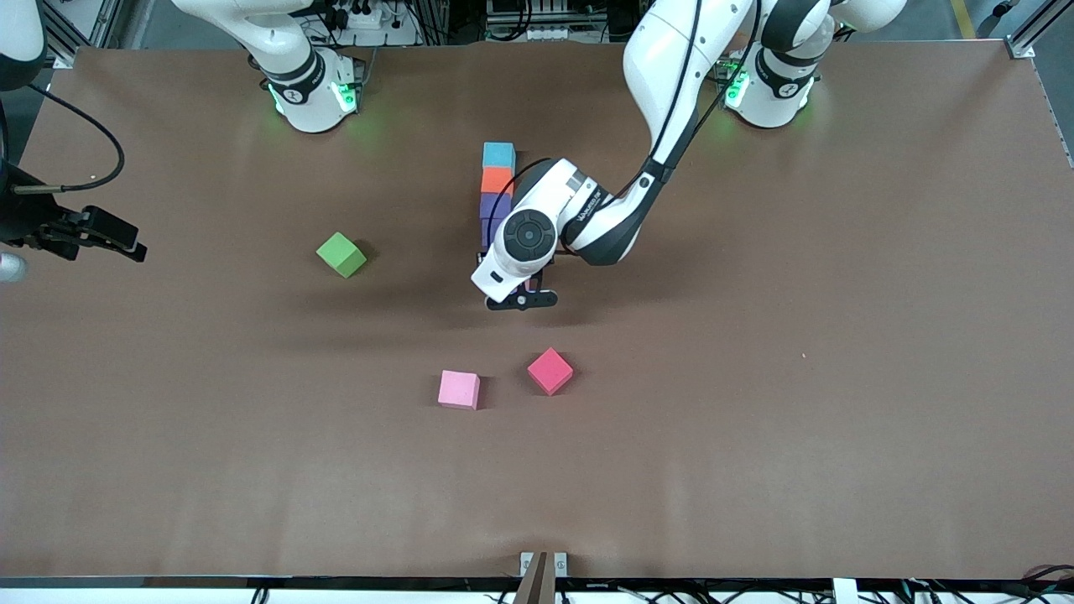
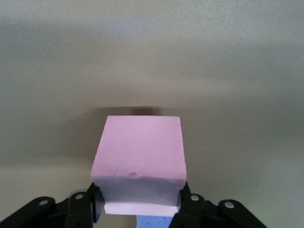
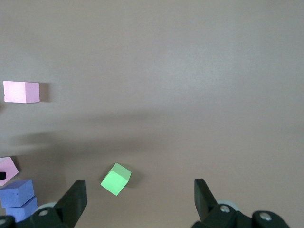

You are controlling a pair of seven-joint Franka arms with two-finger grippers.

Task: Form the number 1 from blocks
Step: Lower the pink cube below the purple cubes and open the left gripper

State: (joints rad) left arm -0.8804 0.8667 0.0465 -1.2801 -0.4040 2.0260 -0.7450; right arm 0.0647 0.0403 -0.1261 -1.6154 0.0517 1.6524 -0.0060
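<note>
My left gripper [image 2: 137, 209] is clamped on a pink block [image 2: 138, 159] at the near end of the block column [image 1: 497, 191], my right gripper [image 3: 140, 199] waits spread apart, and releasing crooked could bend the line.

Left arm: I reach from my base out over the bench's middle, wrist bent down.
Left hand [image 2: 137, 209]: my fingers are clamped on a pink block [image 2: 138, 159].
Right arm: waiting.
Right hand [image 3: 140, 199]: fingers spread wide, holding nothing.
</note>
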